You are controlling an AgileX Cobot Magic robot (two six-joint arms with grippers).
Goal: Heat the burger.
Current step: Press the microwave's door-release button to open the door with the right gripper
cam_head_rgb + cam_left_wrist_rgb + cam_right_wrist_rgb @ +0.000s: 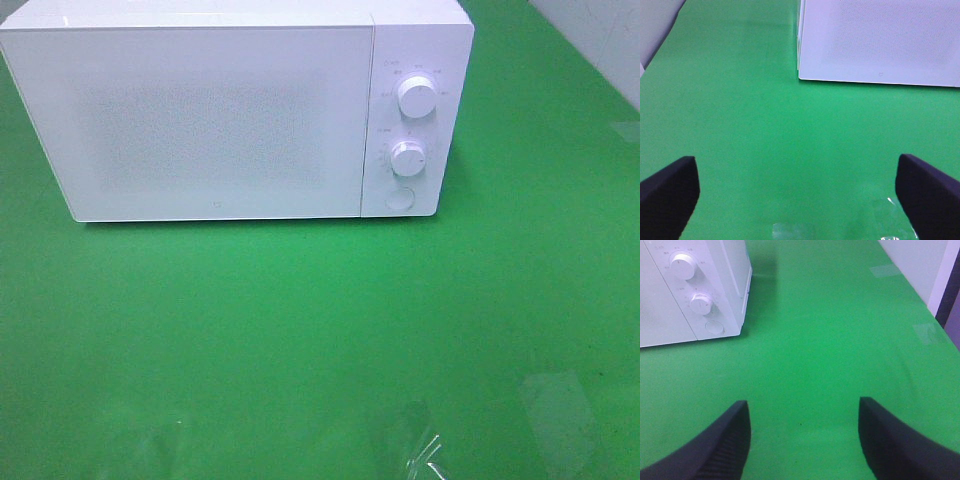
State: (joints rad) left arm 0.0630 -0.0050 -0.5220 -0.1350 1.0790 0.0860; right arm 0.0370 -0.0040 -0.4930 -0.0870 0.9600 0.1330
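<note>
The burger is out of view in all three views. A white microwave (pixel 220 110) stands at the back of the green table with its door shut; it also shows in the left wrist view (pixel 880 40) and the right wrist view (pixel 685 300). My left gripper (pixel 800 200) hovers over bare green cloth in front of the microwave's left corner, its dark fingers (pixel 667 195) spread wide and empty. The right gripper (pixel 802 440) is open over the cloth to the right of the microwave, nothing between its fingers (pixel 730 440). Neither gripper shows in the high view.
Two white knobs (pixel 416 97) (pixel 408 158) and a round button (pixel 400 198) sit on the microwave's right panel. Clear tape patches (pixel 560 405) lie on the green cloth (pixel 300 330) near the front. A pale wall (pixel 600 40) borders the table at the back right.
</note>
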